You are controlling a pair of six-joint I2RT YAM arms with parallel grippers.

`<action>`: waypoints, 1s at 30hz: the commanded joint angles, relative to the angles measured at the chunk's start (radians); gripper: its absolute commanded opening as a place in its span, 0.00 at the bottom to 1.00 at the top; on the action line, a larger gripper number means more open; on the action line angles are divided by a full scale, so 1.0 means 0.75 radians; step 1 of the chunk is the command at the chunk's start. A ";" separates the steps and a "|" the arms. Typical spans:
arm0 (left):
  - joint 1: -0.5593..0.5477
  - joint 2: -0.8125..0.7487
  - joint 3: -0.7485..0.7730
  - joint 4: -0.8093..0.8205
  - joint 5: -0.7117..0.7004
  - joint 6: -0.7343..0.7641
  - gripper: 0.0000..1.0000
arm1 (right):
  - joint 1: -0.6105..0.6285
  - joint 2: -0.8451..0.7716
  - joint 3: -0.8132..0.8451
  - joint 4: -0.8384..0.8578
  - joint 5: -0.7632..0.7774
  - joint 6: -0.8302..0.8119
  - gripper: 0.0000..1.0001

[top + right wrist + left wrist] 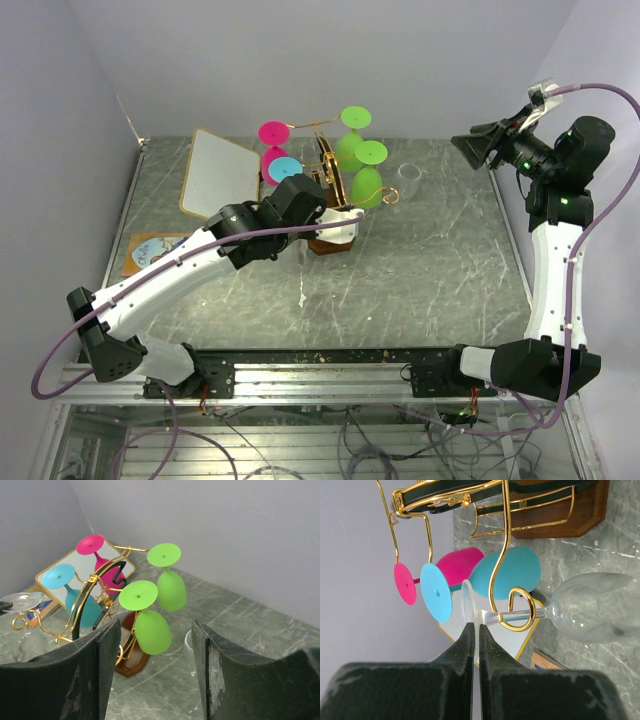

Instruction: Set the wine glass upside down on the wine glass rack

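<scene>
The clear wine glass point(592, 607), bowl down, has its stem inside a scroll hook of the wine glass rack point(506, 540), its foot pinched edge-on between the left jaws (right jaws wide, empty); probably light, slick and brittle, it wants gentle holding at that foot.

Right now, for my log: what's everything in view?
wine glass rack: one, gold, table centre
pink wine glass: one, hanging on rack
blue wine glass: one, beside the pink
green wine glasses: two, rack's right side
clear wine glass: one, stem in rack scroll
second clear glass: one, right of rack
framed white board: one, left of rack
printed card: one, left edge
left end effector: black, shut on clear wine glass
right end effector: black, open, far right
</scene>
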 commanded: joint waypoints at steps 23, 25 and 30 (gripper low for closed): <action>-0.010 -0.053 0.076 -0.046 0.111 -0.017 0.07 | -0.030 -0.022 -0.022 0.024 0.069 -0.005 0.90; -0.011 -0.050 0.077 -0.042 0.111 -0.013 0.07 | -0.031 -0.021 -0.027 0.029 0.065 -0.003 0.91; -0.011 -0.039 0.096 -0.045 0.135 -0.018 0.07 | -0.031 -0.016 -0.030 0.035 0.053 -0.003 0.91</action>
